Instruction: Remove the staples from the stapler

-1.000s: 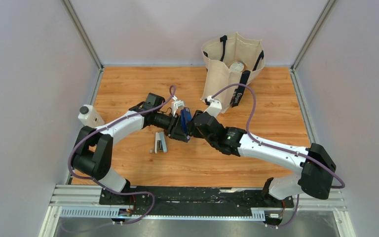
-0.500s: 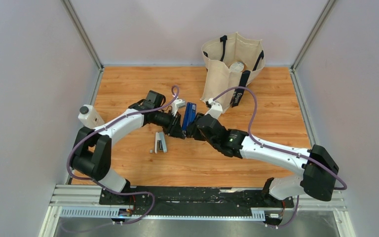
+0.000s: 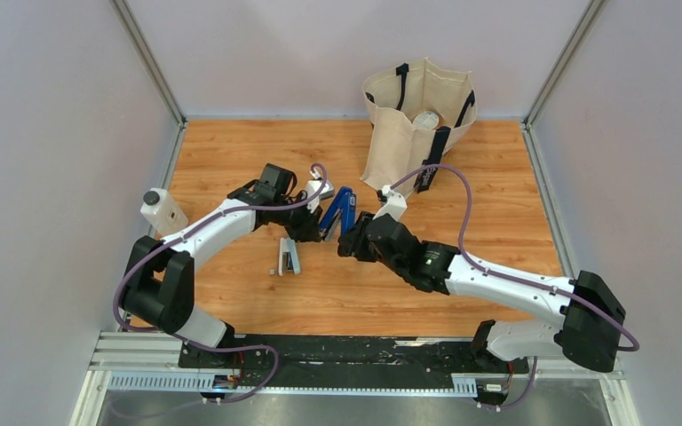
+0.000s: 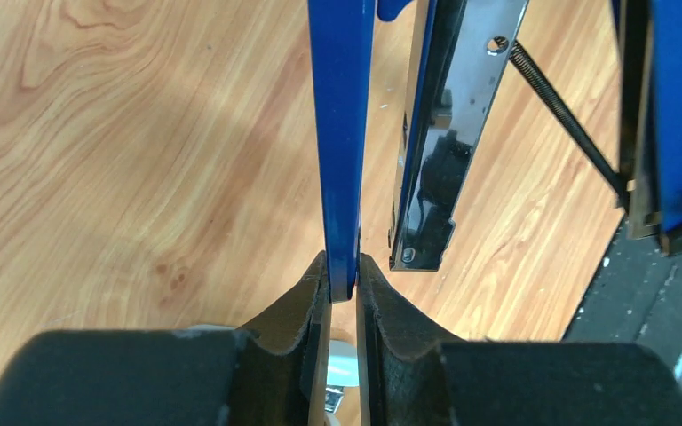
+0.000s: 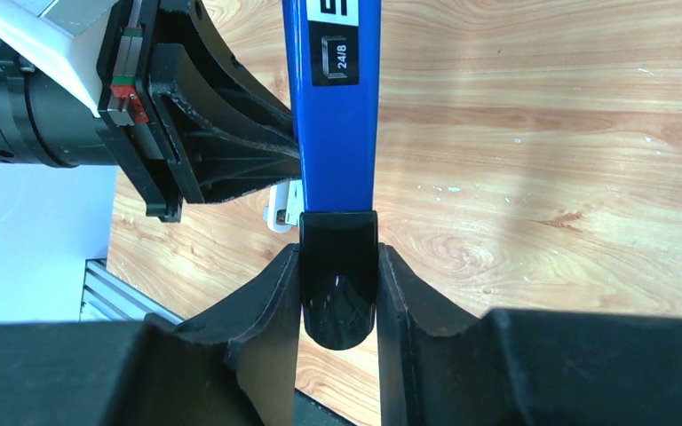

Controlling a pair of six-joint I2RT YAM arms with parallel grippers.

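Observation:
The dark blue stapler (image 3: 340,211) is held above the table between both grippers, hinged open in a narrow V. My left gripper (image 3: 317,227) is shut on the end of its thin blue base (image 4: 342,133). In the left wrist view the shiny metal staple channel (image 4: 440,133) and its spring (image 4: 568,124) hang apart from the base. My right gripper (image 3: 349,240) is shut on the black end cap (image 5: 337,275) of the blue top arm (image 5: 333,106). The left gripper's fingers (image 5: 231,169) show close beside it. I see no staples.
A pale grey-blue stapler-like object (image 3: 289,257) lies on the wood table just below the left gripper. A beige tote bag (image 3: 408,133) stands at the back right. A small white object with a dark cap (image 3: 162,209) sits at the left edge. Walls enclose three sides.
The stapler has opened from a compact block into a V. The left gripper has pulled the base leftward while the right gripper keeps the top arm; both wrists shifted slightly.

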